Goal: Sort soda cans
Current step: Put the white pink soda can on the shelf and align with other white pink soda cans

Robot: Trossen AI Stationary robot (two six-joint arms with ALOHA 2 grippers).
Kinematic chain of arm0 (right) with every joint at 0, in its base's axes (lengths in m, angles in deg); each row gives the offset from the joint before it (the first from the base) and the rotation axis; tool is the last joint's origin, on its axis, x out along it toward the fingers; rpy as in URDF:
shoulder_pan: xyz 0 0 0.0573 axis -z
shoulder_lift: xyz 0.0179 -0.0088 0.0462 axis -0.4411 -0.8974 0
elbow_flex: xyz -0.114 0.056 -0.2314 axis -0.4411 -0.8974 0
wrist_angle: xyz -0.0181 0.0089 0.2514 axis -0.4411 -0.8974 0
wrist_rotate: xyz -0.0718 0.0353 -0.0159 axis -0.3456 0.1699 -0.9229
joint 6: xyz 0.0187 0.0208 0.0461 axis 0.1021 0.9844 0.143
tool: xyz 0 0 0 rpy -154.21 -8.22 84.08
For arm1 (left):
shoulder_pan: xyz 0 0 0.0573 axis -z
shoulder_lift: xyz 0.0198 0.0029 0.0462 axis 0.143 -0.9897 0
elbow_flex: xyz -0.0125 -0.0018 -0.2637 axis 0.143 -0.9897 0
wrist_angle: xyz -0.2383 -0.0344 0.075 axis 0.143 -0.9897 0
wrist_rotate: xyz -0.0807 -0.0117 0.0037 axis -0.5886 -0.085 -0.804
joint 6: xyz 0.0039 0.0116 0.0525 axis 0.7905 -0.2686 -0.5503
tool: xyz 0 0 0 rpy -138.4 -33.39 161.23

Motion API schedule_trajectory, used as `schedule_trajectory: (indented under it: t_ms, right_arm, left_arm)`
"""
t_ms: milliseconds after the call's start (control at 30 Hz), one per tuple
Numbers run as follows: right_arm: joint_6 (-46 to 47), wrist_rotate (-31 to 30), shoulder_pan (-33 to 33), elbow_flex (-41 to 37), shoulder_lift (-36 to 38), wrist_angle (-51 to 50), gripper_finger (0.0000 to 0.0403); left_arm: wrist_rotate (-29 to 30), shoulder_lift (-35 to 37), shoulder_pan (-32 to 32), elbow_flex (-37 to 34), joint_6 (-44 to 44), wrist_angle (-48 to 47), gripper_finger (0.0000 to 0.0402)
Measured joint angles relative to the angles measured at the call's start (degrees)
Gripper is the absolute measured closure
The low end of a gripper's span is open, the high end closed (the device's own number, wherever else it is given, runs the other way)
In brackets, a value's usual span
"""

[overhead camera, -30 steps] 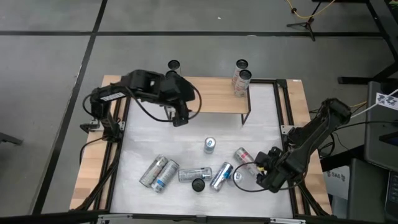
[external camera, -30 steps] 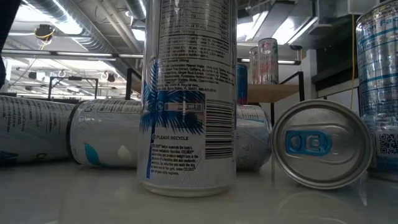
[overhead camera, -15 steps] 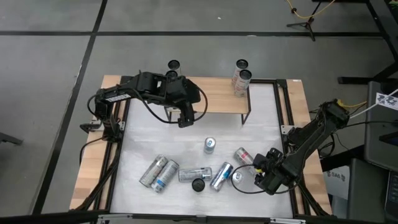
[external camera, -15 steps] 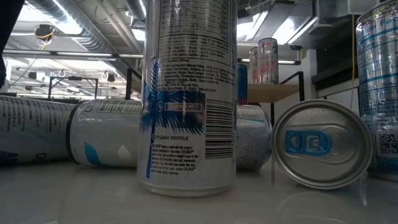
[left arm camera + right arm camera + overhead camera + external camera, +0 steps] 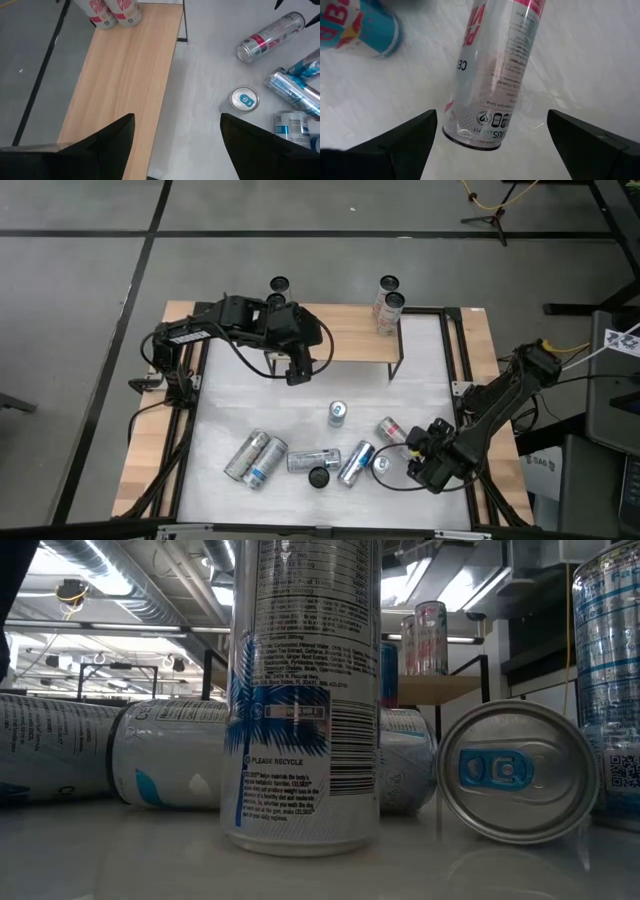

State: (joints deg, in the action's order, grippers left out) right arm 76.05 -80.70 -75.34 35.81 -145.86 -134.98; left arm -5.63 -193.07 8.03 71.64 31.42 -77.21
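Observation:
Several slim silver soda cans lie on their sides along the white table's near part (image 5: 300, 460). One blue-labelled can stands upright (image 5: 337, 413), and another stands close to the low camera (image 5: 303, 690). A can with pink-red marks (image 5: 392, 430) lies on its side; it also shows in the right wrist view (image 5: 495, 75). Two pink-marked cans stand on the wooden shelf's right end (image 5: 386, 308). My right gripper (image 5: 416, 460) is open and low, just near-right of the pink-marked can, its fingers either side of the can's bottom end (image 5: 492, 150). My left gripper (image 5: 295, 372) is open and empty at the shelf's front edge (image 5: 175, 145).
A raised wooden shelf (image 5: 350, 340) with a black frame post (image 5: 397, 365) spans the table's far side. Two dark-topped cans (image 5: 278, 285) stand at its left end, behind my left arm. A blue can (image 5: 360, 30) stands beside the pink-marked one. Bare white table shows at the middle (image 5: 250, 405).
My left gripper has gone a little toward the table's right edge, along the shelf's front, staying open. My right gripper has edged toward the pink-marked can, staying open. No can has moved.

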Motion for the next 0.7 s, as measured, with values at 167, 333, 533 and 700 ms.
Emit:
schedule_trajectory:
  t_ms: [167, 333, 533, 700]
  right_arm:
    - [-0.01, 0.08, 0.0, 0.0, -2.62, 0.46, 0.0029]
    - [-0.04, 0.05, 0.0, 0.0, -4.93, 1.92, 0.0029]
    - [0.19, -0.4, -1.27, 0.0, -5.44, 2.28, 0.0029]
    - [3.32, -0.63, -4.81, 0.0, -5.31, 1.58, 0.0029]
  left_arm:
    - [-0.01, 0.0, 0.04, 0.0, 0.03, -0.03, 0.0117]
    - [-0.01, 0.0, 0.04, 0.0, 0.1, -0.04, 0.0117]
    - [-0.01, 0.0, 0.04, 0.0, 0.1, -0.04, 0.0117]
    - [-0.01, 0.0, 0.33, 0.0, 0.12, -0.04, 0.0117]
